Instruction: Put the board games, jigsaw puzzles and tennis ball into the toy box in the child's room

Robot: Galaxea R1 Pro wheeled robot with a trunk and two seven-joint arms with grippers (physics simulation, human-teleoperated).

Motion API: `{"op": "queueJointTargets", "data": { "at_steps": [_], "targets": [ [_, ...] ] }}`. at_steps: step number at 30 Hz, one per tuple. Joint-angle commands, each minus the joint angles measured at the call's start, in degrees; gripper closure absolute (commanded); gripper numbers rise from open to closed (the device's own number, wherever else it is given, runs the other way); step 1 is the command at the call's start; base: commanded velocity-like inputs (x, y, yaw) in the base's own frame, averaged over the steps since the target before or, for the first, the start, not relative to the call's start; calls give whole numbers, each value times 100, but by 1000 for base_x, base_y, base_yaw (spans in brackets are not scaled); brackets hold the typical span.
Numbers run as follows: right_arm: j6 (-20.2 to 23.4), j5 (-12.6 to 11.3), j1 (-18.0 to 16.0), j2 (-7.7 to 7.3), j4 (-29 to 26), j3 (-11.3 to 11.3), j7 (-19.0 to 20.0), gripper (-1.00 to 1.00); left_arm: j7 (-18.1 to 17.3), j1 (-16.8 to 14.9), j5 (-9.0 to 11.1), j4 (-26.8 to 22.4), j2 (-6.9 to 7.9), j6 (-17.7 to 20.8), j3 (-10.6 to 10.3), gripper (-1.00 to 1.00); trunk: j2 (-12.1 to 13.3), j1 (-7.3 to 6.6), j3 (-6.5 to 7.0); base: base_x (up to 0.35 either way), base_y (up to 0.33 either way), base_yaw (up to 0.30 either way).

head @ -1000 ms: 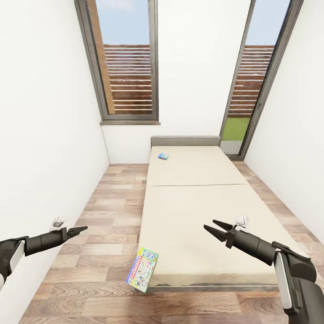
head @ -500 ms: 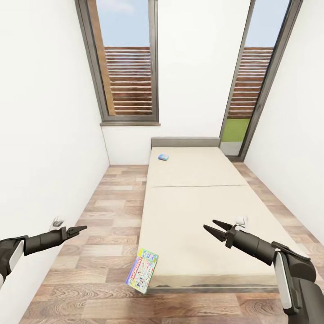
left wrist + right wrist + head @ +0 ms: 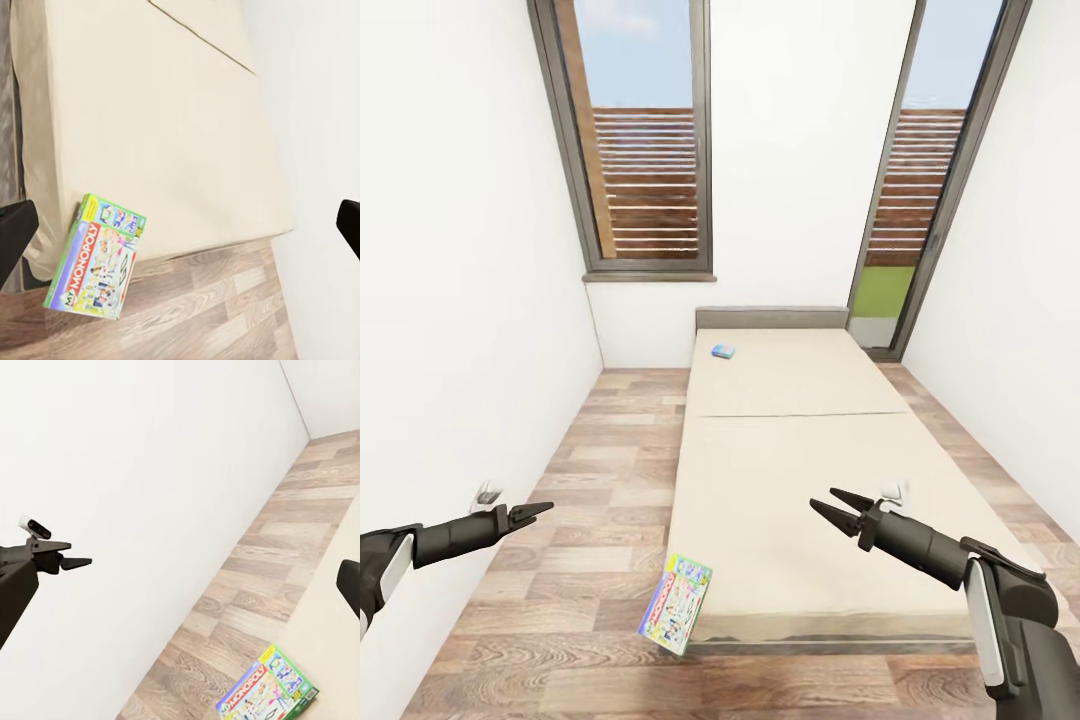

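The beige bed (image 3: 800, 470) fills the middle of the room. A small blue board game (image 3: 723, 350) lies on it near the grey headboard (image 3: 770, 317). A green-edged pastel board game (image 3: 677, 603) lettered "MONOPOLY" (image 3: 97, 259) stands tilted at the bed's near left corner, partly over the floor. My left gripper (image 3: 540, 512) is open over the floor, left of the bed. My right gripper (image 3: 822, 499) is open above the mattress, to the right of and beyond that box. Both hold nothing. The table, toy box, jigsaw puzzles and tennis ball are out of view.
White walls close in on both sides. A wood-plank floor strip (image 3: 610, 480) runs between the left wall and the bed. Tall dark-framed windows (image 3: 645, 140) stand behind the headboard. A narrower floor strip (image 3: 970, 440) lies right of the bed.
The whole picture has slid down very slightly, so the camera moved. The boxes and both grippers keep their places relative to the bed.
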Motion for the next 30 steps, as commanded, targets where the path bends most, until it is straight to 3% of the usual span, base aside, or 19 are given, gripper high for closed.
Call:
{"op": "queueJointTargets", "data": {
  "at_steps": [1, 12, 30],
  "targets": [
    [53, -27, -5, 1, 0, -3, 7, -100, -17, -5, 1, 1, -1, 61, 16, -100, -48, 24, -26, -32, 0, 0],
    [57, -27, -5, 6, 0, 3, 6, -100, -11, -13, 1, -1, -1, 180, 11, -100, -489, 265, -222, -164, 0, 0],
    [122, 41, -5, 55, 0, 35, -98, -100, -8, -13, 1, -2, -7, 222, 9, -100, -1211, 661, -545, -17, 0, 0]
  ]
}}
